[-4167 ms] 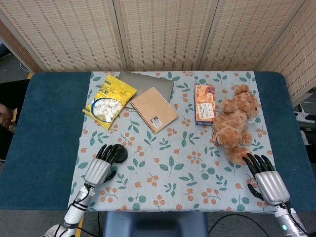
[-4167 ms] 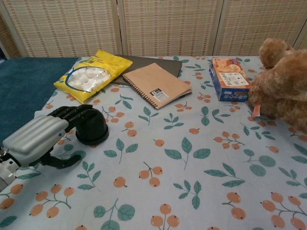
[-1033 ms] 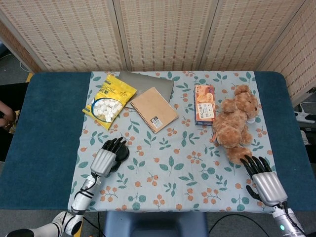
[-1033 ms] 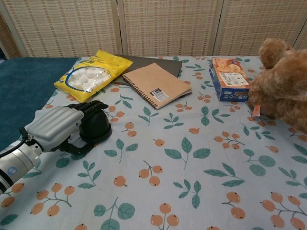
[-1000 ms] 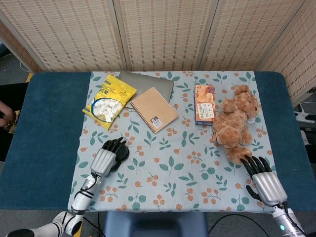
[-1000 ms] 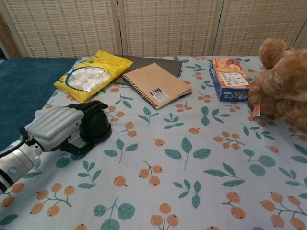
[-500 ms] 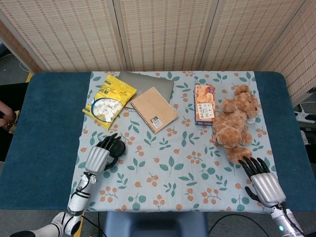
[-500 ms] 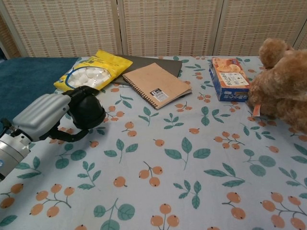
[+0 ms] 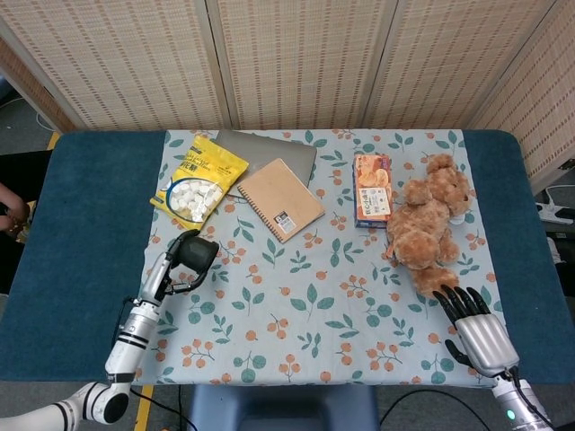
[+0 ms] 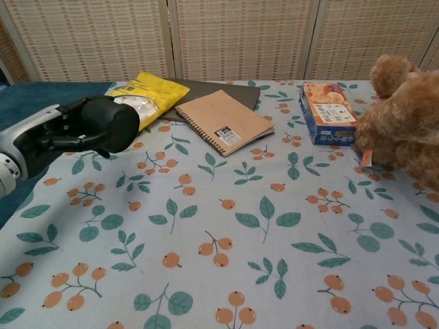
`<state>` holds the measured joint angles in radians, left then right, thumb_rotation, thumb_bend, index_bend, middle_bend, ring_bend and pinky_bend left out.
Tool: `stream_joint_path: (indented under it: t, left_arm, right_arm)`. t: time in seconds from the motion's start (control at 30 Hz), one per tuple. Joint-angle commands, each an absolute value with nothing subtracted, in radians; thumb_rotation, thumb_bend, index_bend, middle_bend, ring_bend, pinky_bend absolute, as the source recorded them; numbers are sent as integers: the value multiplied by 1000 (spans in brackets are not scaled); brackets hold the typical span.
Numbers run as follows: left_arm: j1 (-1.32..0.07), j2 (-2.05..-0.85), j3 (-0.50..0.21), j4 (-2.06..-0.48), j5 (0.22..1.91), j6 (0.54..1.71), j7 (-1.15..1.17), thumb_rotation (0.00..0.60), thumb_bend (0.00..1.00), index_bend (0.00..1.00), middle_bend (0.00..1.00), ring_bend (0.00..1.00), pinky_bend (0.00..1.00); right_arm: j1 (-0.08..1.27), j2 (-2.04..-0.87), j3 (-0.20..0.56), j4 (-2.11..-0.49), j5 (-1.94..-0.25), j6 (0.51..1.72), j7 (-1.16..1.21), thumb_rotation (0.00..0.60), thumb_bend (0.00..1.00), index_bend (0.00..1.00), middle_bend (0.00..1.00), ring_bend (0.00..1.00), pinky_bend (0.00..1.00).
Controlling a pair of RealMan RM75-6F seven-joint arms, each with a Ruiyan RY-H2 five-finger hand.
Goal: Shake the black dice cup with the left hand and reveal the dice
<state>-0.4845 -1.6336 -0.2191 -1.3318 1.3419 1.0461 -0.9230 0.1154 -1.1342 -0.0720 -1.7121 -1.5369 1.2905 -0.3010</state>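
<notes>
The black dice cup [image 9: 199, 254] is off the tablecloth, and my left hand [image 9: 169, 273] grips it from the side. In the chest view the cup [image 10: 110, 123] hangs tilted on its side at the far left, with the left hand [image 10: 42, 140] wrapped around it. No dice show in either view. My right hand [image 9: 476, 330] lies at the front right corner of the table, fingers spread, holding nothing. The chest view does not show it.
A yellow marshmallow bag [image 9: 198, 182], a brown spiral notebook [image 9: 279, 199] on a grey folder [image 9: 269, 146], an orange biscuit box [image 9: 372, 189] and a teddy bear [image 9: 429, 224] lie across the far half of the floral cloth [image 9: 314, 305].
My left hand has closed around the cup, lifted it off the cloth and carried it up and to the left, tilting it. The right hand has hardly moved.
</notes>
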Motion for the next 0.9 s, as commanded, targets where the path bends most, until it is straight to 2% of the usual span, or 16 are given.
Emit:
stream_joint_path:
  t: [0.03,0.13,0.27,0.4,0.5,0.53,0.67,0.8,0.9]
  left_arm:
    - [-493,-1419,-312,-1516,1234,735,-1383,600,724,416,466,386,434]
    - [-503,-1380,-319,-1508,1304,652,-1543,600,723,406,460,375,424]
    - [-500,-1401,-287,-1459,1402,719,-1522,600,720,401,455,370,419]
    - [-501,-1416,-275,-1434,1422,749,-1469,600,722,401,455,370,425]
    - [-501,-1466,-237,-1378,1461,827,-1261,600,722,409,456,373,439]
    - [-522,-1512,-174,-1242,1595,908,-904,600,717,415,461,380,448]
    - [-501,-1647,-128,-1083,1640,1029,-494,600,706,425,465,391,456]
    - [-505,-1802,-108,-728,1754,1242,29,600,712,424,464,391,458]
    - [-499,-1879,-113,-596,1747,1321,93,600,692,424,466,392,460]
  right_arm:
    - [115,-1136,-73,-1713,-1537,1290,-304,600,269,0,0,0,0]
    - [115,-1136,-74,-1713,-1538,1292,-306,600,269,0,0,0,0]
    - [115,-1136,-73,-1713,-1537,1292,-304,600,269,0,0,0,0]
    - [115,-1135,-74,-1713,-1539,1292,-303,600,269,0,0,0,0]
    - [115,-1134,-73,-1712,-1539,1293,-301,600,269,0,0,0,0]
    - [116,-1135,-73,-1711,-1538,1290,-300,600,269,0,0,0,0]
    - [115,-1135,-73,-1713,-1537,1293,-301,600,269,0,0,0,0]
    - [114,-1133,-77,-1715,-1544,1296,-302,600,269,0,0,0,0]
    - [113,-1132,-78,-1715,-1549,1298,-298,600,269,0,0,0,0]
